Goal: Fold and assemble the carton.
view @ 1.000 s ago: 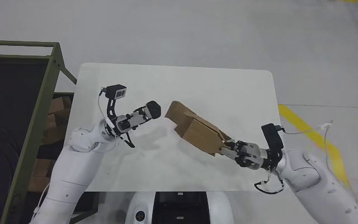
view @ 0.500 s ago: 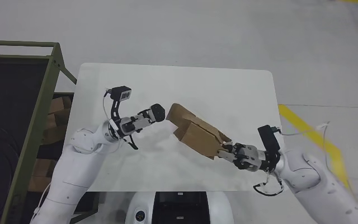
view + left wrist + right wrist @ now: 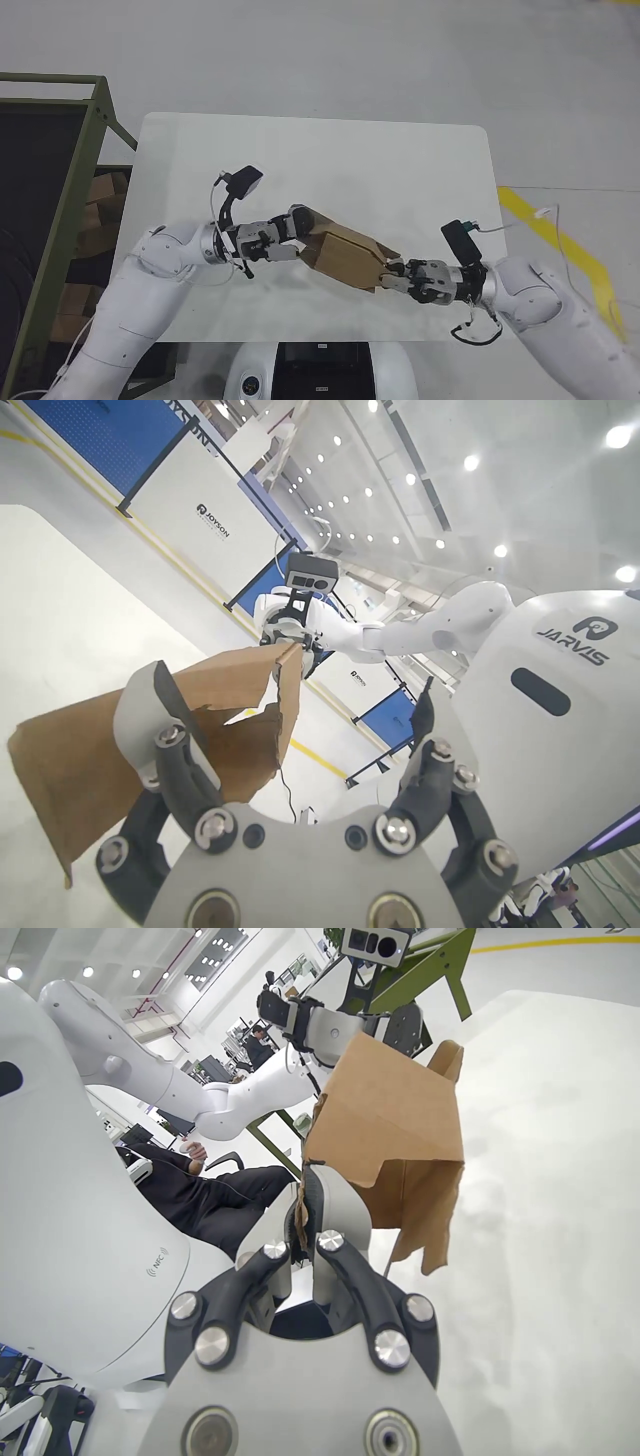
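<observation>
1. The carton (image 3: 342,258), a brown half-formed sleeve of cardboard, lies slantwise in the lower middle of the top view, over the front part of the table (image 3: 400,160). I cannot tell whether its underside rests on the tabletop or hangs just clear of it.
2. My right gripper (image 3: 306,1188) has the carton's lower-right end. My fingers are pressed almost together on a thin edge of board. The pinched strip is mostly hidden between my pads, and a loose flap hangs down just beyond them.
3. My left gripper (image 3: 292,682) is at the carton's upper-left end, fingers spread wide and holding nothing. One finger lies across the outer face of a panel and the other stands out in free air. I cannot make out whether that first finger actually presses on the board.
4. In the top view my left gripper covers the carton's upper-left end, so the flaps there are hard to read.
5. At the left edge a green rack (image 3: 60,200) is cut off by the frame, with cardboard pieces (image 3: 100,215) stacked behind its bar. A yellow line (image 3: 540,225) crosses the floor at the right.
</observation>
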Tool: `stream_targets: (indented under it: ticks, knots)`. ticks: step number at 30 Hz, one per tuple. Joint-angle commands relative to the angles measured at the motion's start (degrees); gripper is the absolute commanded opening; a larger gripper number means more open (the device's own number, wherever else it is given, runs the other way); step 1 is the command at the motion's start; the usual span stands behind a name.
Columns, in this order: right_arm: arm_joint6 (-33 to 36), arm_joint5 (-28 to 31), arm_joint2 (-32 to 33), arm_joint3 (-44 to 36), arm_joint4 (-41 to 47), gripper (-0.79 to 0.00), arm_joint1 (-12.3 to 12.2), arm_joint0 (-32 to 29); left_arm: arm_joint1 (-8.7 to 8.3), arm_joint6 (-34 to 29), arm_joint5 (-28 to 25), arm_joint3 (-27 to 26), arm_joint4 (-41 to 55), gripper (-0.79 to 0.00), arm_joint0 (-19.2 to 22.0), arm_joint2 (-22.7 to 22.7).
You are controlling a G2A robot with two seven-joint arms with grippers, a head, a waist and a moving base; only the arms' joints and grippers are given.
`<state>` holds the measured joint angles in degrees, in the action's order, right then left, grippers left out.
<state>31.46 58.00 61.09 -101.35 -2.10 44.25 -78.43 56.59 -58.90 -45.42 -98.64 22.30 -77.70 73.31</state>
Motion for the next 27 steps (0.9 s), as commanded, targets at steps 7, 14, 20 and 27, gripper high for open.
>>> stream_targets:
  ticks: [7,14,20,27]
  knots:
    - [0.9,-0.1,0.1,0.6,2.0,-0.785,0.0,0.4,-3.28,3.6,-3.6,1.4,-1.6,0.000,0.5,-1.6]
    - [1.3,0.0,0.5,0.7,2.9,-0.785,0.0,0.1,-5.37,4.8,-4.8,1.8,-1.5,0.000,1.7,-4.6]
    - [1.8,0.0,0.4,0.5,3.2,-0.785,0.1,0.1,-7.12,5.6,-5.5,1.5,-1.0,0.000,3.0,-8.2]
    - [2.1,0.0,0.2,0.7,3.5,-0.785,0.2,0.5,-9.33,6.2,-6.2,1.2,-0.8,0.000,5.3,-12.6]
